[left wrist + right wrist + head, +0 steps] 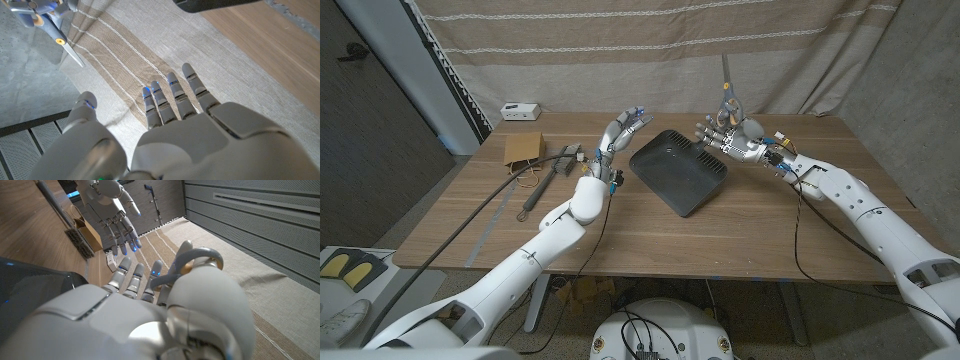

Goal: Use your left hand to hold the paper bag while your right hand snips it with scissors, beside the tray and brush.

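The brown paper bag (523, 148) lies at the table's back left, with no hand on it; it also shows as the paper bag (89, 228) in the right wrist view. My left hand (620, 132) is raised above the table between bag and tray, fingers spread and holding nothing, seen too as my left hand (190, 125). My right hand (730, 137) hovers behind the tray and grips the scissors (725, 80), blades pointing up. The scissors' grey handle loop (197, 260) sits around my right hand's fingers (135, 277). The scissors (50, 25) are apart from the left hand.
A dark tray (678, 170) lies at the table's middle. A long-handled brush (545, 178) lies left of it, near the bag. A small white box (520, 110) sits at the back left edge. A striped curtain (650, 50) hangs behind the table.
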Controlling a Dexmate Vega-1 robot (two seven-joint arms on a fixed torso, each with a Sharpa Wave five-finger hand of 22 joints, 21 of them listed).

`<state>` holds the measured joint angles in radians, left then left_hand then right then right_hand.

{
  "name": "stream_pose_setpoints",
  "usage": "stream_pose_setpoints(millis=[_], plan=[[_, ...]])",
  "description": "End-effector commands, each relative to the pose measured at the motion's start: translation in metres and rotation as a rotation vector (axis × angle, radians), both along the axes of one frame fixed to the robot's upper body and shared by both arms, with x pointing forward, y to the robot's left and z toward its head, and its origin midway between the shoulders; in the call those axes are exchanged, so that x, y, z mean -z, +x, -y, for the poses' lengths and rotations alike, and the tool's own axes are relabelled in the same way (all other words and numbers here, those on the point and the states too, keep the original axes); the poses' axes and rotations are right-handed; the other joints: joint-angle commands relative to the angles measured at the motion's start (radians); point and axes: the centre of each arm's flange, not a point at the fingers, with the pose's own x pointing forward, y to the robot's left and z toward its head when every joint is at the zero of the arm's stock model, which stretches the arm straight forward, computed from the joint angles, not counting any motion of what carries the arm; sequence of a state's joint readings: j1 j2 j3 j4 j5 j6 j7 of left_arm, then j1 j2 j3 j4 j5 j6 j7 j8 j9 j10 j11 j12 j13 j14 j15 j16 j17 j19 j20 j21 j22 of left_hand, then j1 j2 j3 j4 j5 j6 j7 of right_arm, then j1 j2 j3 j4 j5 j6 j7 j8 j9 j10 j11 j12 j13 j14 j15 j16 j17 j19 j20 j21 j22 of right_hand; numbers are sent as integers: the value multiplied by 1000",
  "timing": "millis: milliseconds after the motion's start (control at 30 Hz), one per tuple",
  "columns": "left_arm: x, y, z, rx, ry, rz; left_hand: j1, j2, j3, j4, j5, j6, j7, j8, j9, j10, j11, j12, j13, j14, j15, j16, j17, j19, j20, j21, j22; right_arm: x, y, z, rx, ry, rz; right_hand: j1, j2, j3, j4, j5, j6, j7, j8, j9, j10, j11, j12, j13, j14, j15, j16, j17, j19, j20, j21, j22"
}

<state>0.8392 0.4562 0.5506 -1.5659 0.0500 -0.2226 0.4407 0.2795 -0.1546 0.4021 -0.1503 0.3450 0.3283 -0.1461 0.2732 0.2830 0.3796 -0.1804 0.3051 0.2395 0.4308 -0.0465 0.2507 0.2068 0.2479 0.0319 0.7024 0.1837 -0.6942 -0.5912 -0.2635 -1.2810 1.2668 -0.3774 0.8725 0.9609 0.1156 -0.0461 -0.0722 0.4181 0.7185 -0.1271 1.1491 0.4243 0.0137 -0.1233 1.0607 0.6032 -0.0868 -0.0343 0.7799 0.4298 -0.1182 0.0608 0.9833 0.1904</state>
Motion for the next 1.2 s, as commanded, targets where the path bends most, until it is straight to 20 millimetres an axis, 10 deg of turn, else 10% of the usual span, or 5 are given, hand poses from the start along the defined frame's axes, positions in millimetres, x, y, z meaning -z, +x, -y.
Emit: stream_pose_setpoints(millis=[33, 500, 1200], plan=[[2, -1, 0, -3, -2, 0, 9, 0, -2, 2, 2, 9, 3, -1, 2, 4, 3, -3, 6, 6, -122, -2, 4, 7, 0, -1, 5, 0, -1, -6, -47, 51, -5, 3, -6, -8, -4, 8, 11, 2, -4, -7, -5, 0, -12, -10, -10, -112, -3, -3, -12, -1, -5, -1], [3, -3, 0, -1, -4, 0, 9, 1, -4, 2, 1, 11, 4, -2, 0, 5, -1, -5, 6, 8, -123, -1, 4, 8, 0, -5, 5, 0, -3, -10, -58, 81, 0, -7, -4, -17, -1, 12, -2, 5, -7, -8, 4, 2, -43, -40, -15, -110, -1, -15, -13, 0, -11, -5], [5, -6, 0, -7, -1, 3, 10, 2, -6, 4, 1, 13, 5, -3, -3, 6, -2, -8, 8, 6, -122, -3, 4, 11, 0, -10, 5, -2, -2, -7, -36, 13, 77, -79, -80, -100, 15, 31, -167, 22, -14, 55, -40, 44, -149, -123, -61, -42, -39, -72, -24, 33, -46, -9]])
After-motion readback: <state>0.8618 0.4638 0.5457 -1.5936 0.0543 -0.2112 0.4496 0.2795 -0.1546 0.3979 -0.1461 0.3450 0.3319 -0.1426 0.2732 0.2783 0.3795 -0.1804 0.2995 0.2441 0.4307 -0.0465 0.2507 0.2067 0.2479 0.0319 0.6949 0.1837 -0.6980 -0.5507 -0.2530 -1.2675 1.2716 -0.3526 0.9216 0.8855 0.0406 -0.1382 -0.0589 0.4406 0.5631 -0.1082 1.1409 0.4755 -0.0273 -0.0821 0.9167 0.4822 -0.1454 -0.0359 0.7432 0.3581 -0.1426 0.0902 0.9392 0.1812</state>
